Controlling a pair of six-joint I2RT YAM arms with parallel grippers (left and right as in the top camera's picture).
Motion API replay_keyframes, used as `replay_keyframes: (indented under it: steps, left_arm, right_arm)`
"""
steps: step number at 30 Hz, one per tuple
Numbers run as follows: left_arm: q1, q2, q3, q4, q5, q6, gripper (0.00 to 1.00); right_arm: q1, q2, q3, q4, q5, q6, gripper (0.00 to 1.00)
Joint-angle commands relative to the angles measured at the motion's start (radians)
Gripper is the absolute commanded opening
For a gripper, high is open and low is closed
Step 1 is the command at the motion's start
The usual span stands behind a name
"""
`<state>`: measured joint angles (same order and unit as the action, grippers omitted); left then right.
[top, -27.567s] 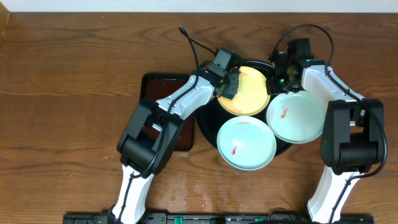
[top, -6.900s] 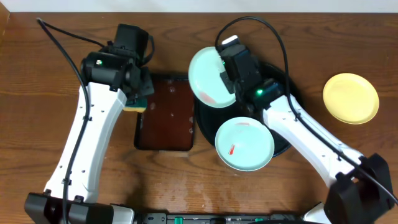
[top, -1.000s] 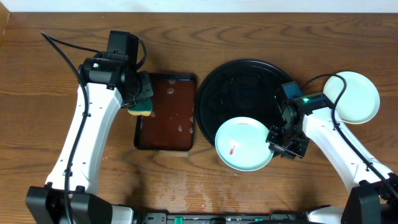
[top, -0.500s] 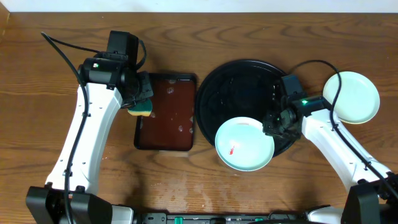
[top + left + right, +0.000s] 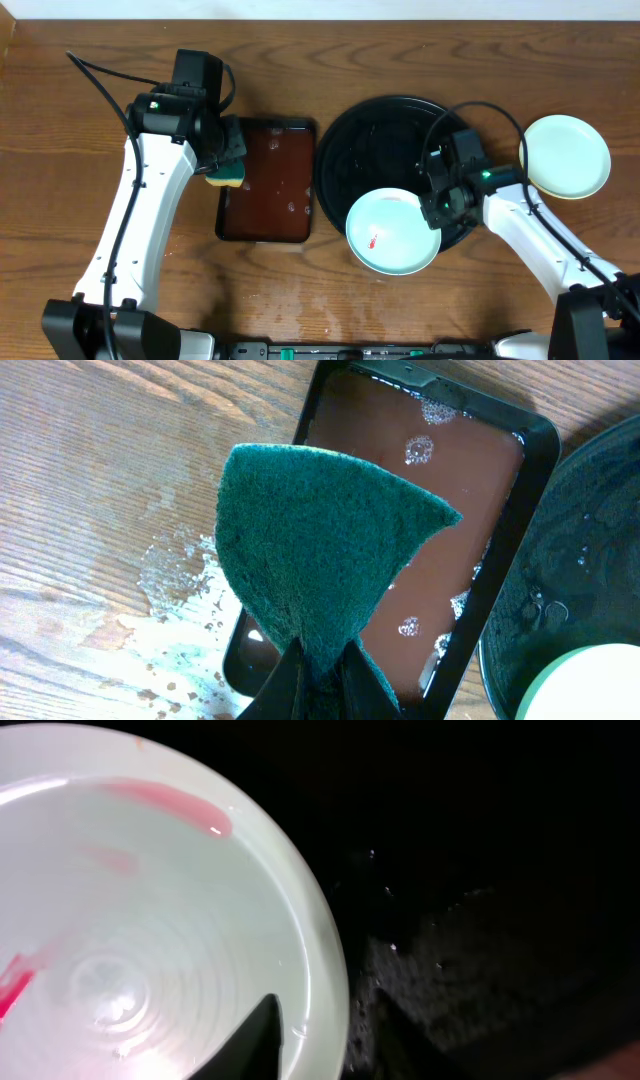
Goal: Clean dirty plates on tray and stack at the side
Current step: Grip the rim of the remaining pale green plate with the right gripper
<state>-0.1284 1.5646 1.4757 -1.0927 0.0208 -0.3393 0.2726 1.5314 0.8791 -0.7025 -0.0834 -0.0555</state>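
A pale mint plate (image 5: 385, 238) with a red smear lies on the front edge of the round black tray (image 5: 380, 140). My right gripper (image 5: 437, 205) is at the plate's right rim. In the right wrist view its jaws (image 5: 335, 1042) stand apart astride the rim, one finger over the plate's (image 5: 150, 920) inside and one outside over the tray (image 5: 480, 840). A mint-white plate (image 5: 565, 155) lies on the wooden tabletop at the right; the yellow plate is hidden. My left gripper (image 5: 222, 160) is shut on the blue-green sponge (image 5: 320, 560).
A dark-brown rectangular tray (image 5: 270, 185) holding brownish water with bubbles lies left of the black tray; the sponge hangs over its left edge. Wet foamy patches (image 5: 180, 570) mark the wood beside it. A cable (image 5: 480, 110) loops over the black tray.
My right gripper has moved frontward from the back of the black tray onto the smeared plate's right rim. The left arm and sponge have moved up and left.
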Motion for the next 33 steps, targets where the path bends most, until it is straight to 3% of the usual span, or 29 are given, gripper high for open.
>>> replay_keyframes:
  steps: [1, 4, 13, 22, 28, 30, 33]
  left_arm:
    - [-0.002, 0.004, -0.006, -0.002, -0.002, 0.006, 0.08]
    - [-0.002, 0.004, -0.006, -0.002, -0.002, 0.006, 0.08]
    - [-0.002, 0.004, -0.006, -0.005, -0.003, 0.006, 0.08]
    - [-0.002, 0.004, -0.006, -0.005, -0.003, 0.006, 0.08]
    - [-0.002, 0.004, -0.006, -0.005, -0.003, 0.006, 0.08]
    - [-0.002, 0.004, -0.006, -0.005, -0.003, 0.006, 0.08]
    - [-0.002, 0.004, -0.006, -0.005, -0.002, 0.006, 0.08]
  right_arm:
    - [-0.003, 0.002, -0.048, 0.053, -0.041, -0.027, 0.24]
    - [-0.003, 0.002, -0.058, 0.072, -0.037, -0.027, 0.19]
    - [-0.003, 0.002, -0.077, 0.087, 0.008, 0.000, 0.23]
    - [-0.003, 0.002, -0.080, 0.080, 0.007, 0.038, 0.11]
    - [-0.003, 0.002, -0.098, 0.082, 0.008, 0.051, 0.11]
    - [-0.003, 0.002, -0.103, 0.086, 0.008, 0.051, 0.03]
    - [-0.004, 0.002, -0.099, 0.111, 0.008, 0.069, 0.01]
